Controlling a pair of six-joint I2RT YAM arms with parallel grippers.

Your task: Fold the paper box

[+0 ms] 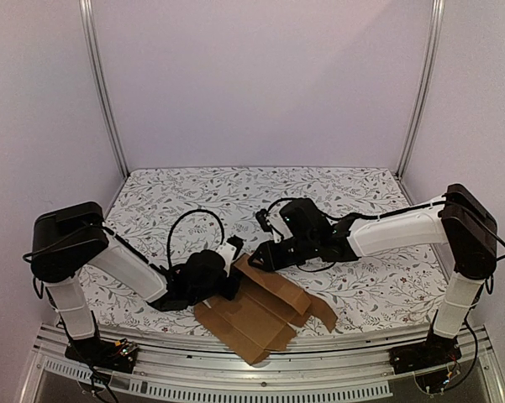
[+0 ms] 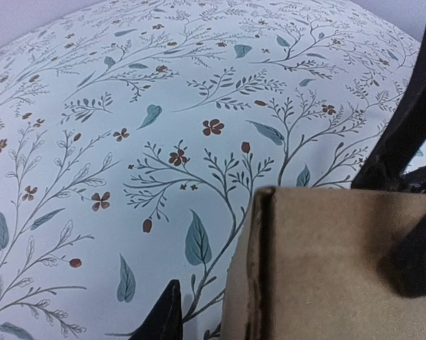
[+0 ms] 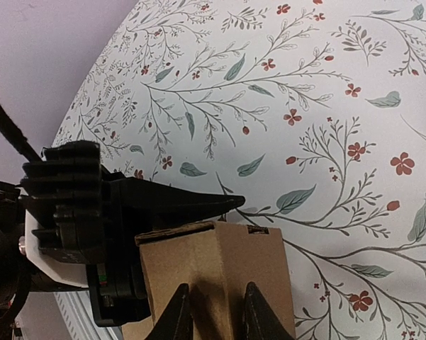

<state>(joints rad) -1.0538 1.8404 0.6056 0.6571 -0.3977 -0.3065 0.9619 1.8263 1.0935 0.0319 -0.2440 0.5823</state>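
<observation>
While the paper box (image 1: 260, 315) lies as a mostly flat brown die-cut sheet at the lower centre of the overhead view, both arms meet at its upper left edge, where one flap is lifted off the floral tablecloth (image 1: 361, 285). The sheet's lowest corner reaches past the cloth and over the metal rail (image 1: 336, 346) at the bottom of the frame.

In the left wrist view, the left gripper (image 2: 290, 294) straddles that raised flap with its jaws parted. One finger is hidden behind the cardboard, while the other stands clear of the flap's edge at lower left, so it grips nothing.

The right gripper (image 3: 217, 315) has its tips close together either side of a ridge in the cardboard. You cannot tell from here whether they actually pinch it.

Watch three things:
- **Flap falling back:** with the left jaws loose, the flap may spring flat if the right hold is weak.
- **Sheet sliding:** a sideways tug could drag the sheet further over the rail.
- **Fingers clashing:** the two grippers sit nearly touching, so a careless move could knock them together or crush the crease.
</observation>
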